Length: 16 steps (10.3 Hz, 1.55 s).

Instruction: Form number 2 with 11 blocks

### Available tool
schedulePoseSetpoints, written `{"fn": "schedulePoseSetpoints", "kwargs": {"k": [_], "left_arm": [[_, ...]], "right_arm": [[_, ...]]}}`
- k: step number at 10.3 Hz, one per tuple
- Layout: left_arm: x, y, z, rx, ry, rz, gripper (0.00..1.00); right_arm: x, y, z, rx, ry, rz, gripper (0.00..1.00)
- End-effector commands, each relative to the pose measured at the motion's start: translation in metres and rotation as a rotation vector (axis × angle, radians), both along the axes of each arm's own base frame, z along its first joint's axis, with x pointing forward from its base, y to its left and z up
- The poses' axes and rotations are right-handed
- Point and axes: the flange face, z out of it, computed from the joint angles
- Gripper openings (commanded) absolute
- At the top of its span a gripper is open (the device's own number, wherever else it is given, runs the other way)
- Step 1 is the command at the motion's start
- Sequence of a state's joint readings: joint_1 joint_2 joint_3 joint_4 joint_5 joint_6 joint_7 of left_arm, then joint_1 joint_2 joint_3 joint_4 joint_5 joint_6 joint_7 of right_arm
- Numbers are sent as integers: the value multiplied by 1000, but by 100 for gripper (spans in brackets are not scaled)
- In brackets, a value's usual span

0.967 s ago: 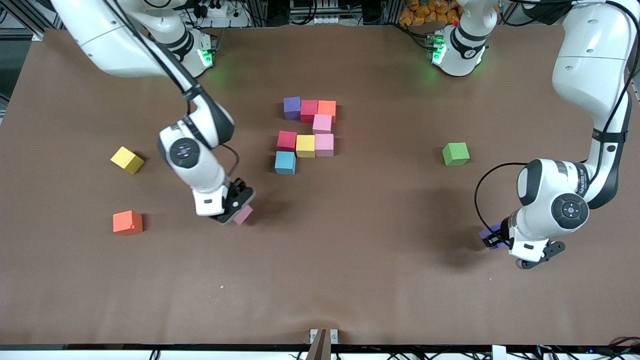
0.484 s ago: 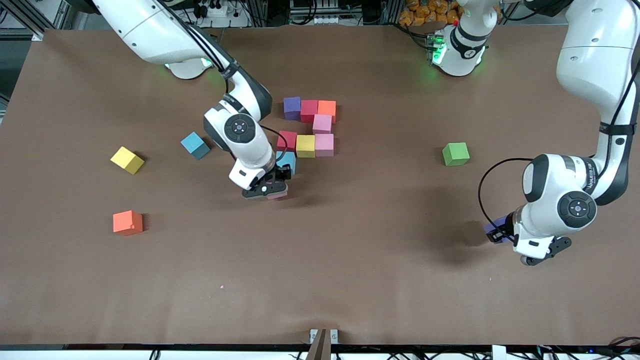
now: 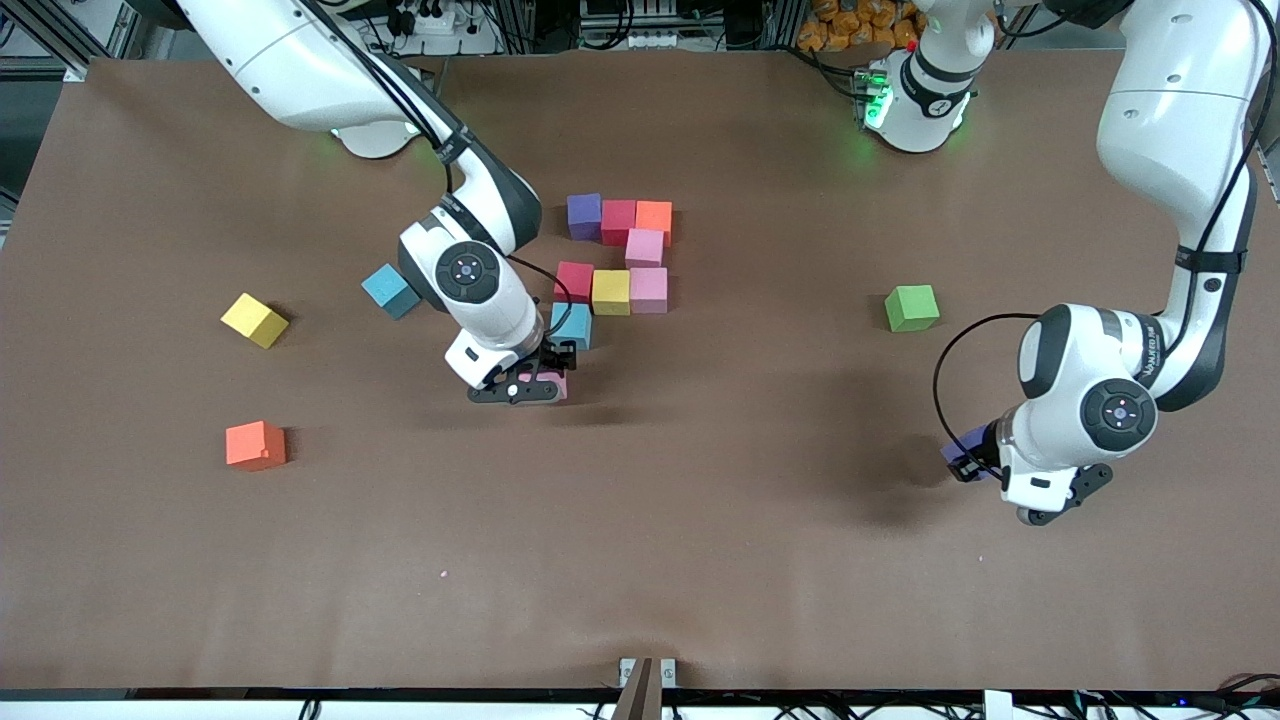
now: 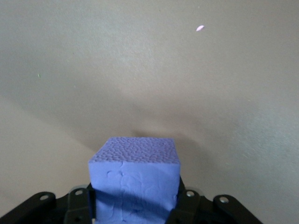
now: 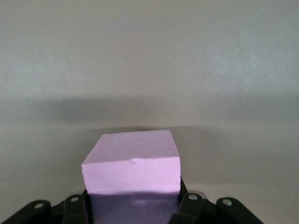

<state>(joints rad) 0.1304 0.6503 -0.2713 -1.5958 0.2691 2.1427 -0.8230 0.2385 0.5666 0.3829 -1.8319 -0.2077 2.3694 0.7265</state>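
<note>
Several blocks stand joined mid-table as a partial number 2 (image 3: 611,292): purple (image 3: 584,215), red (image 3: 618,221) and orange (image 3: 654,218) in a row, then pink (image 3: 644,247), then red (image 3: 573,281), yellow and pink (image 3: 648,289), then blue (image 3: 572,325). My right gripper (image 3: 530,387) is shut on a pink block (image 3: 552,385) (image 5: 131,168), low over the table right beside that blue block. My left gripper (image 3: 975,465) is shut on a purple block (image 3: 956,450) (image 4: 134,177) over bare table toward the left arm's end.
Loose blocks lie apart on the brown table: green (image 3: 911,307) toward the left arm's end, and blue (image 3: 389,290), yellow (image 3: 253,320) and orange (image 3: 255,445) toward the right arm's end.
My right gripper carried the pink block from over bare table a little way off to beside the figure's blue block. My left gripper drifted slightly toward the middle with the purple block.
</note>
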Motion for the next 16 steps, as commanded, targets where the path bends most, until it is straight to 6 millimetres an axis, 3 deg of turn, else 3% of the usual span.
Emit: {"fn": "schedulePoseSetpoints", "kwargs": {"k": [1, 3, 8, 11, 16], "left_arm": [[-12, -19, 12, 12, -6, 68, 35], [-15, -42, 13, -2, -12, 148, 35], [-21, -87, 13, -2, -24, 290, 35], [-22, -97, 14, 4, -33, 400, 35], [-24, -85, 18, 24, -6, 667, 36]], "right_arm": [[-14, 26, -18, 4, 40, -69, 0], [-13, 46, -25, 7, 44, -97, 0], [-7, 35, -39, -39, 21, -65, 0], [-14, 35, -49, -78, 46, -60, 0], [-20, 40, -48, -89, 55, -104, 0]]}}
